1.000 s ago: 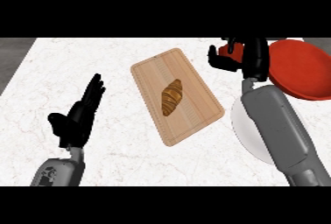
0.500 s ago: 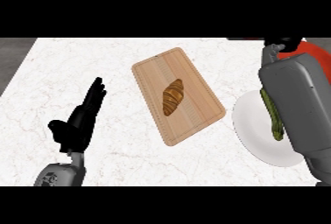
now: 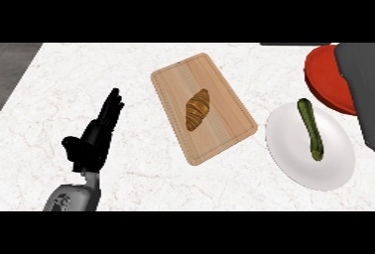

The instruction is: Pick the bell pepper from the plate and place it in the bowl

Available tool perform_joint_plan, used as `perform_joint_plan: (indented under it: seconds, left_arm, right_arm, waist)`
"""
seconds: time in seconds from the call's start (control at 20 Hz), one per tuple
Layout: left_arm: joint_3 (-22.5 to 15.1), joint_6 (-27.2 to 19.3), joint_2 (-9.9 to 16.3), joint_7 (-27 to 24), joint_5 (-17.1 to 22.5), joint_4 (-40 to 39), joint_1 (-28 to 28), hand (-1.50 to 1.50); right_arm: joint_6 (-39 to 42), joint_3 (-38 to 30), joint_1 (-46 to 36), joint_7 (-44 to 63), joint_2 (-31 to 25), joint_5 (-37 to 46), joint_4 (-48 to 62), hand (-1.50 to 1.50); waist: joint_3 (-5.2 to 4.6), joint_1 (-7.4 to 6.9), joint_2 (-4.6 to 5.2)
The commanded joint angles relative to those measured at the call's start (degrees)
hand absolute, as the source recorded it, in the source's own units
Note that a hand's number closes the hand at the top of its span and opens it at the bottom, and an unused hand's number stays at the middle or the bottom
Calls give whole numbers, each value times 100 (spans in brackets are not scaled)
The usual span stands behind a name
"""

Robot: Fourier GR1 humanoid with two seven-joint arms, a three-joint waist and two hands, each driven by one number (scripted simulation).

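A long, thin green vegetable (image 3: 311, 129) lies on the white plate (image 3: 322, 168) at the right, with nothing touching it. Behind the plate the red bowl (image 3: 328, 79) sits at the far right, partly hidden by my grey right forearm (image 3: 357, 74), which runs along the right edge. The right hand itself is out of the picture. My left hand (image 3: 92, 141) rests open at the lower left with its fingers straight, far from the plate and the bowl.
A wooden cutting board (image 3: 219, 134) lies at a slant in the middle of the white marble counter, with a croissant (image 3: 196, 109) on it. The counter's left edge runs near the upper left corner.
My right arm has swung to the right edge, and its hand has left the view. The plate and the green vegetable, partly hidden before, now show in full. The left hand has stayed put.
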State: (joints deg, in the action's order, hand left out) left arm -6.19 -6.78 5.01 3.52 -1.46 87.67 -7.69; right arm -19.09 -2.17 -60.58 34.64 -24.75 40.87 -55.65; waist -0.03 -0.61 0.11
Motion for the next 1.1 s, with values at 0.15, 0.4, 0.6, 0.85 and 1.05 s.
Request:
perform_joint_plan:
  seconds: [0.15, 0.4, 0.6, 0.85, 1.05]
  left_arm:
    - [149, 159, 83, -76, 91, -135, -228, 0]
    - [-24, 41, -148, -73, -32, -191, -197, 0]
    - [204, 219, -2, -135, 146, -245, -228, 0]
    - [67, 228, 98, 382, 38, 329, -110, 0]
    - [-24, 192, -148, -305, -27, -195, 109, 0]
  right_arm:
    - [191, 150, -137, -150, -558, 712, 1260, 150]
    - [-299, -324, -106, -1141, -1016, 629, 2418, 150]
    - [-696, -626, 43, -1689, -1124, 506, 3053, 150]
    - [-1138, -831, 352, -2098, -1219, 499, 3693, 150]
    - [-1251, -1020, 471, -2503, -1382, 403, 4125, 150]
  waist:
    - [-2, -57, 39]
    - [6, -104, 63]
    - [8, -120, 75]
    - [15, -166, 75]
    - [16, -209, 115]
